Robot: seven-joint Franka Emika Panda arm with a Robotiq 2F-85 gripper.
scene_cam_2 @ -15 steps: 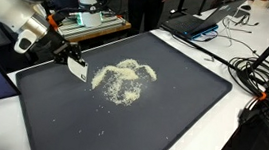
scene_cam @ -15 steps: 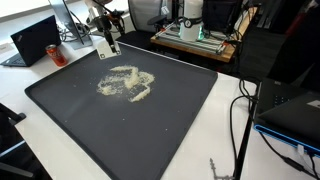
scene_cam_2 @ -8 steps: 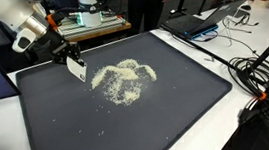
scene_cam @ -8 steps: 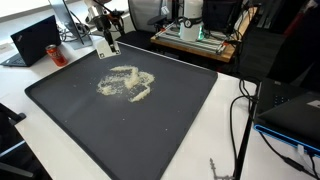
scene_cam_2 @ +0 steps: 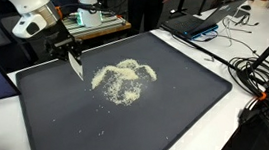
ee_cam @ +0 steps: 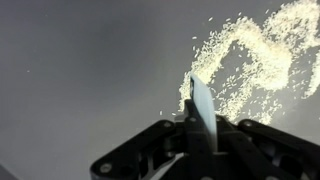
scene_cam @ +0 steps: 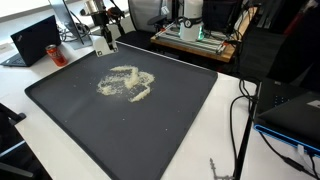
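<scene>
My gripper (scene_cam: 100, 32) is shut on a thin white card (scene_cam: 103, 46) that hangs down from the jaws, edge towards the mat. It also shows in an exterior view (scene_cam_2: 75, 65) and in the wrist view (ee_cam: 202, 105). A pile of pale grains (scene_cam: 125, 82) lies scattered in curls on the dark mat (scene_cam: 150, 125), in both exterior views (scene_cam_2: 124, 80). The card is just beside the pile's edge, towards the far edge of the mat. In the wrist view the grains (ee_cam: 255, 60) spread to the right of the card's tip.
A black laptop (scene_cam: 33, 40) and a red can (scene_cam: 57, 56) stand beside the mat. A metal rack (scene_cam: 195, 35) is behind it. Cables (scene_cam_2: 259, 83) hang off the white table's side. A second laptop (scene_cam_2: 195, 23) lies at the back.
The arm has lifted and shifted slightly, carrying the card a little away from the pile; the grains have not moved.
</scene>
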